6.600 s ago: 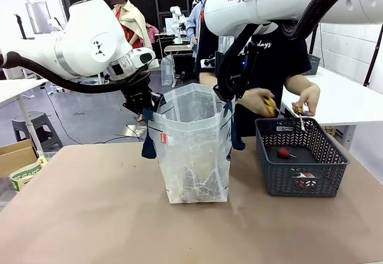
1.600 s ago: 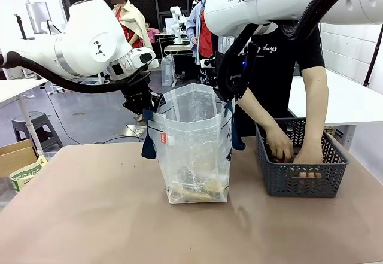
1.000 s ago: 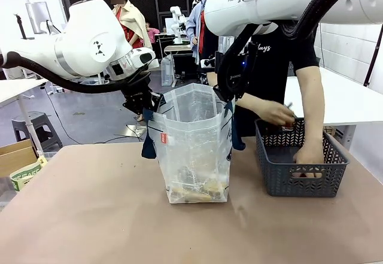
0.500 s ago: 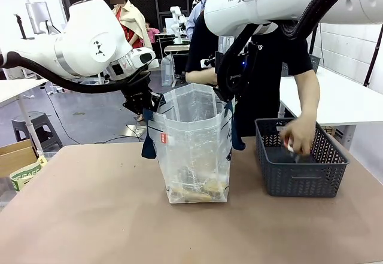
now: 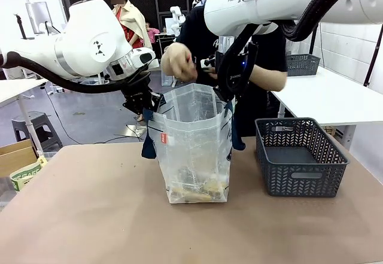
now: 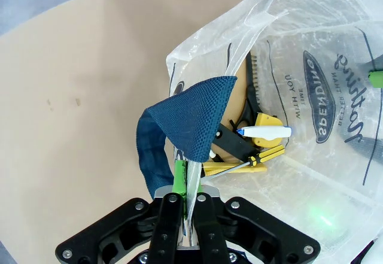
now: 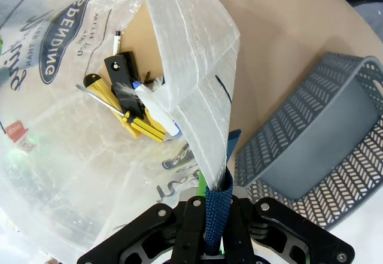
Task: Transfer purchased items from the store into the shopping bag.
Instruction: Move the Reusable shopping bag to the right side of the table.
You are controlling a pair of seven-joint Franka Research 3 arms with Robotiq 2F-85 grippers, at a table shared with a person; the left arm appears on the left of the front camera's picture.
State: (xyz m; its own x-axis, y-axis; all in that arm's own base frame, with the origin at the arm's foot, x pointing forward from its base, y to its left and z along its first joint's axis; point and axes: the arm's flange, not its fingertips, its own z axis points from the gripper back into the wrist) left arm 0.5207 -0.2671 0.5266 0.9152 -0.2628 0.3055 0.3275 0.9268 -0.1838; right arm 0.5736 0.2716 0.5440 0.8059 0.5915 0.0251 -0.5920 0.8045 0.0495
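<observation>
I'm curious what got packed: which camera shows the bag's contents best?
Left wrist view: it looks straight into the shopping bag at the yellow screwdrivers. Right wrist view shows them partly behind plastic; front view, a yellowish blur.

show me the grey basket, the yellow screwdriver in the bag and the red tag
grey basket [image 5: 278,181]: front view, on its front mesh wall
yellow screwdriver [image 6: 269,154]: left wrist view, on its striped handle
red tag [image 5: 163,137]: front view, on the tag's middle
</observation>
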